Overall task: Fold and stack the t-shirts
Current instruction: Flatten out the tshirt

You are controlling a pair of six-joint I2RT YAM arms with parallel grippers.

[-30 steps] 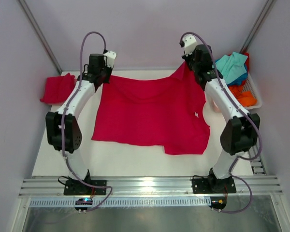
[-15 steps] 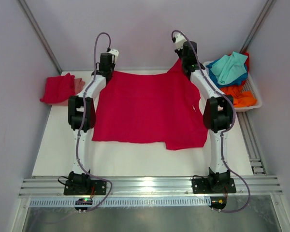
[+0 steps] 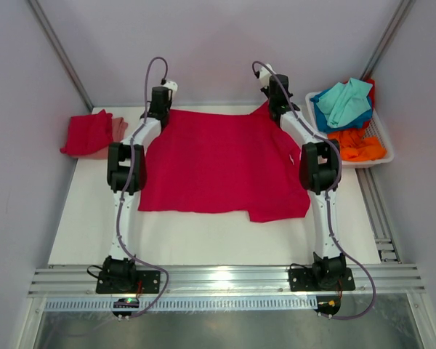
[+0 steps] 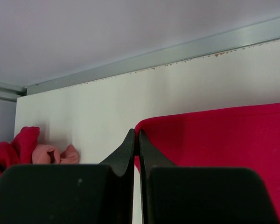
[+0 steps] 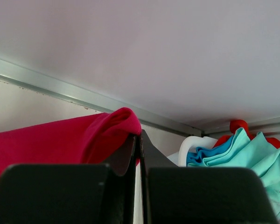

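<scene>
Clearly this is early in the job. Nearest the arm bases, the table (image 3: 80, 233) is bare up to the hem of the crimson t-shirt (image 3: 218, 160), which lies spread open and almost flat across the middle, with one near corner hanging lower than the rest. No fold is in it yet.

At the shirt's far edge both arms are stretched out full. The left gripper (image 4: 136, 140) has its jaws pressed together at the far left corner of the cloth, and the right gripper (image 5: 137, 140) is pinched on the far right corner, which bunches up over its tips. I judge this to be the laying-out step, with every fold of this shirt yet to come.

At the far left a small folded pile (image 3: 87, 132) of red and salmon pink is the finished part. At the far right the basket (image 5: 194, 143) holds a teal shirt (image 3: 346, 100), an orange shirt (image 3: 363, 144) and others, all waiting unfolded.
</scene>
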